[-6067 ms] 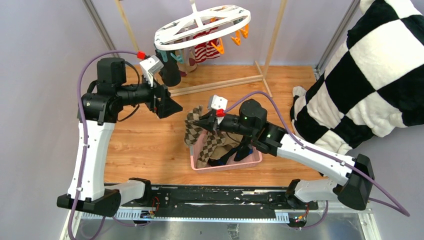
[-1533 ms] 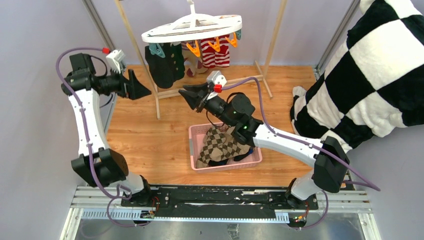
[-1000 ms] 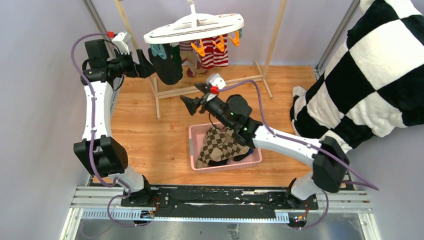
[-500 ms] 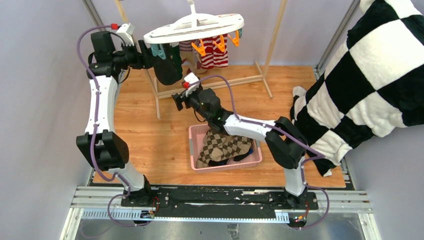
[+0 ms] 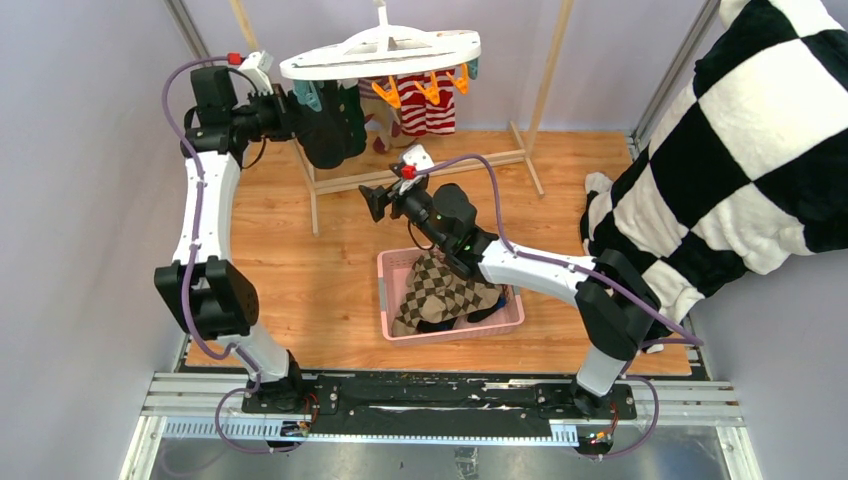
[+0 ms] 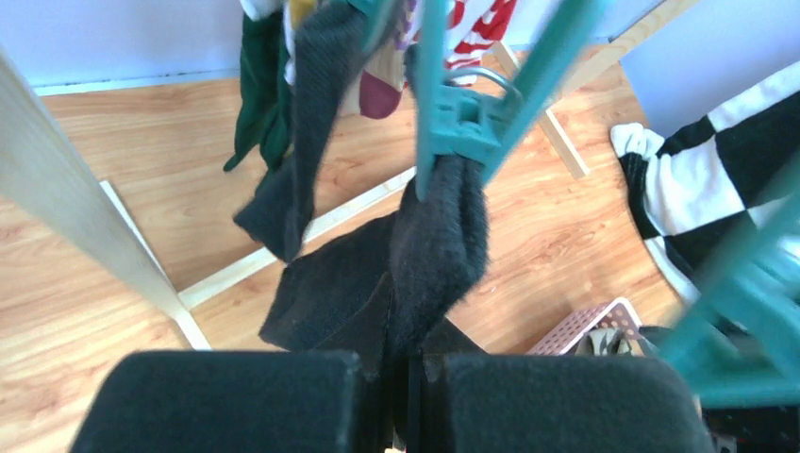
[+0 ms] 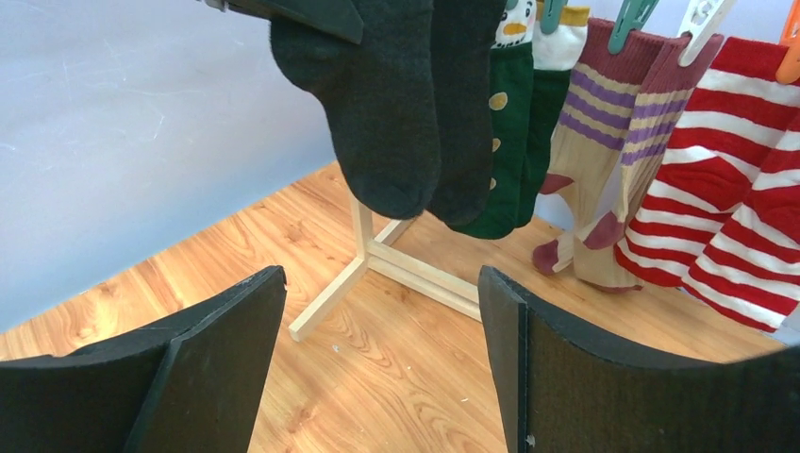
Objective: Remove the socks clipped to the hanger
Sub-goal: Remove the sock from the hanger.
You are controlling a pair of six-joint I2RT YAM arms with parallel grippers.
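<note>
Fuzzy black knit fills the middle of my left wrist view. The black sock (image 6: pixel 439 236) hangs from a teal clip (image 6: pixel 462 118), and its lower end runs down between the two flat black pads, so the left pincer (image 6: pixel 406 401) is clamped shut on it. From above, that pincer sits at 10 o'clock over the wood-grain desk (image 5: pixel 290 270). It is just under the rim of the hanger (image 5: pixel 380 55), a white plastic oval with cross bars, hanging at 12 o'clock.

The right pincer (image 7: pixel 377 368) stands wide open with nothing between its curved black fingers. It sits near the desk's middle, pointing toward 11 o'clock.

Only the right wrist camera lays out the whole row. I count eight hanging, in four pairs:
- two black
- two dark green socks (image 7: pixel 505 123) with yellow dots
- two tan socks (image 7: pixel 585 160) with purple bands and maroon toes
- two red-and-white striped socks (image 7: pixel 717 217)

Pale wooden rack bars (image 7: pixel 377 260) cross below them.

The top camera shows three orange clips (image 5: pixel 428 92) and one pink slotted basket (image 5: pixel 385 290) at 6 o'clock of the hanger, holding a brown argyle sock (image 5: pixel 440 285). It also shows the plush checkered cloth (image 5: pixel 740 130) at 3 o'clock.
</note>
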